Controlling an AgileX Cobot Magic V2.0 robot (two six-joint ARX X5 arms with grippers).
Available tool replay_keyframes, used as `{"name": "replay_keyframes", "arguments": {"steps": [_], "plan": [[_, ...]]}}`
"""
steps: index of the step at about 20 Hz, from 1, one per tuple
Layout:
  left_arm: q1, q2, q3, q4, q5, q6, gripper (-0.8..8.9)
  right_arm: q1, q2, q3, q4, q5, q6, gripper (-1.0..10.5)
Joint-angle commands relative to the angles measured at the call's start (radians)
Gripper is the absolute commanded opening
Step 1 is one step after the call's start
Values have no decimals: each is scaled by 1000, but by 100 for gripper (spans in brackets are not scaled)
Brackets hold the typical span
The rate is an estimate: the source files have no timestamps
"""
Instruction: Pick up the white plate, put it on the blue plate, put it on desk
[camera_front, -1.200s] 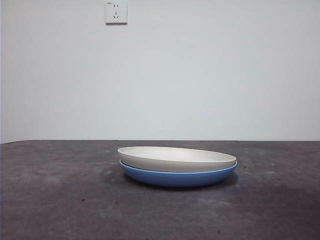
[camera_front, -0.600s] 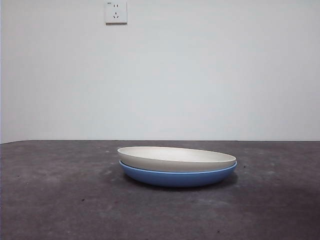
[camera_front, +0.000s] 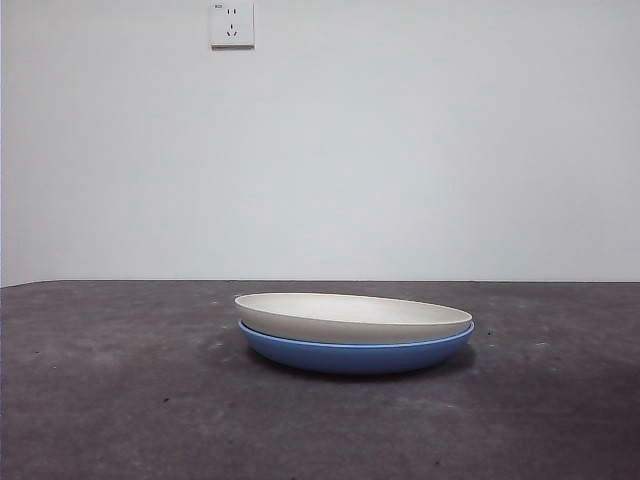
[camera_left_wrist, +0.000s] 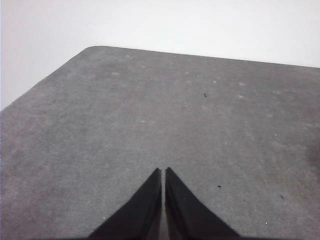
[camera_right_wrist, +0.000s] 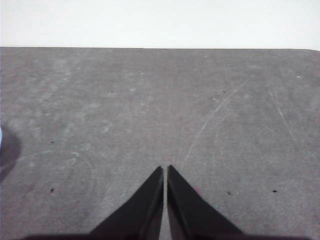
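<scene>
In the front view the white plate (camera_front: 352, 317) rests stacked inside the blue plate (camera_front: 355, 354), both sitting on the dark desk (camera_front: 120, 400) a little right of centre. Neither arm appears in the front view. My left gripper (camera_left_wrist: 163, 172) hangs shut over bare desk (camera_left_wrist: 150, 110), holding nothing, with no plate in its wrist view. My right gripper (camera_right_wrist: 165, 170) is likewise shut and empty over bare desk (camera_right_wrist: 150, 100); only a sliver of the blue plate can be made out at the left edge of its wrist view.
A white wall with a socket (camera_front: 232, 24) stands behind the desk. The desk's far corner (camera_left_wrist: 92, 48) shows in the left wrist view, and its far edge (camera_right_wrist: 160, 48) in the right wrist view.
</scene>
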Motion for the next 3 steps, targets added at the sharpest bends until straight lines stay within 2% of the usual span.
{"name": "replay_keyframes", "arguments": {"steps": [1,3], "plan": [[1,-2,-20,-6,0,-7,13,-3,-3,-8,0,3,10,8],[1,-2,-20,-6,0,-7,13,-3,-3,-8,0,3,11,8]]}}
